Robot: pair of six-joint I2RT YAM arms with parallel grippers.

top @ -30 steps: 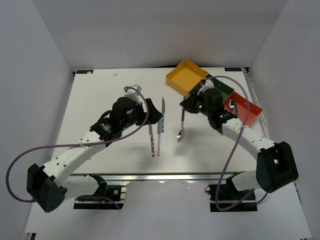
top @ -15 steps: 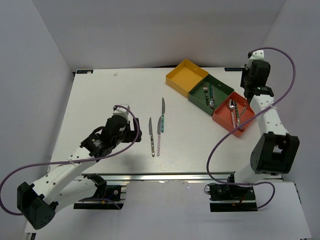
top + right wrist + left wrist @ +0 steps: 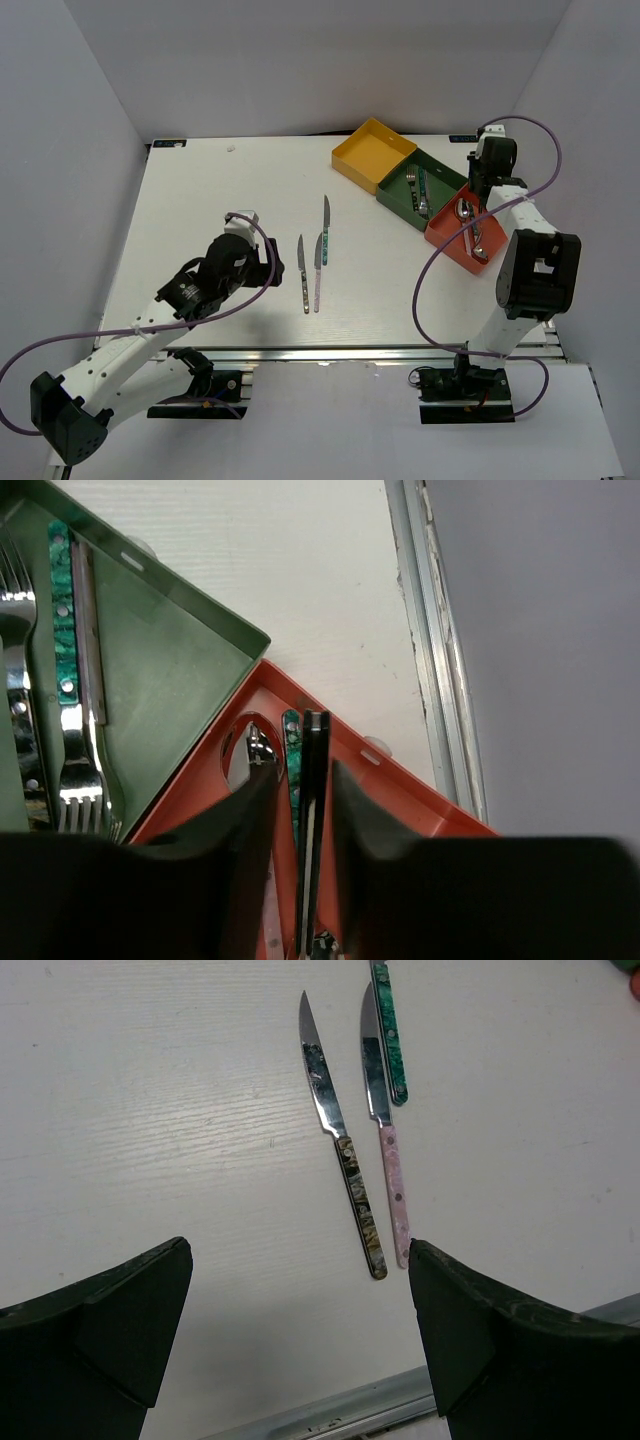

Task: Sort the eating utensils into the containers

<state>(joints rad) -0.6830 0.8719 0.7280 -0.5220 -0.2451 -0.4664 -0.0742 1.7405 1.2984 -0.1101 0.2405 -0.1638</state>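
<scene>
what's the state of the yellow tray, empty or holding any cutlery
Empty: from above, the yellow tray shows only its bare floor, no utensil inside.

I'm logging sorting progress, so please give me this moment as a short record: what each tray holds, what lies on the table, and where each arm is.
yellow tray: nothing in it
green tray: forks
red tray: spoons
table: teal knife, pink knife, patterned knife, close together
left gripper: jaws wide open, empty, above the table near the knives
right gripper: jaws narrowly apart, above the red tray
unsorted: the three knives
</scene>
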